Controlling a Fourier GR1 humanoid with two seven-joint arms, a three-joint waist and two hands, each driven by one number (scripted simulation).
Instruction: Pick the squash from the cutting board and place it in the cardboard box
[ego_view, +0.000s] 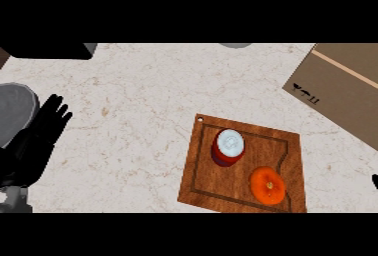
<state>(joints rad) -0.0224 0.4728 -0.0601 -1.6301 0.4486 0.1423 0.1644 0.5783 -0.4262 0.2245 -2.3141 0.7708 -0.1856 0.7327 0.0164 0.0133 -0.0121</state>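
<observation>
An orange round squash (267, 185) lies on the wooden cutting board (203, 175), near its lower right corner. The cardboard box (343, 90) sits at the upper right, partly cut off by the view's edge. My left hand (40, 132) rests open at the far left, fingers up, well away from the board. Of my right hand only a small black tip (375, 181) shows at the right edge, to the right of the board.
A red can with a white lid (228, 147) stands on the board just up and left of the squash. A grey round object (15, 112) sits at the left edge, and a dark object (48, 50) at the top left.
</observation>
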